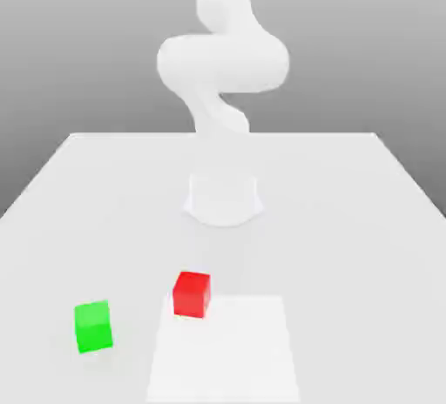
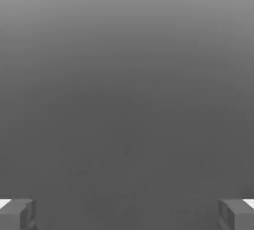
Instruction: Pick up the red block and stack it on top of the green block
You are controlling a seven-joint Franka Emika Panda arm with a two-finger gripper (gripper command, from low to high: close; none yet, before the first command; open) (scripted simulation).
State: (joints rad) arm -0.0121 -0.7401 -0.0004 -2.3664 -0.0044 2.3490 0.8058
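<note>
The red block (image 1: 192,293) rests on the white table (image 1: 348,219), near the front and slightly toward the exterior view's left. The green block (image 1: 93,326) sits on the table apart from it, further to the exterior view's left and a little nearer the front edge. In the hand view my gripper (image 2: 127,215) is open, its two grey fingertips (image 2: 18,214) set wide apart with nothing between them and only plain grey background beyond. The blocks are not in the hand view.
The arm's white base (image 1: 224,198) stands mid-table behind the blocks, and its links (image 1: 223,63) rise and leave the picture at the top. A brighter square patch (image 1: 225,350) lies on the table under the red block.
</note>
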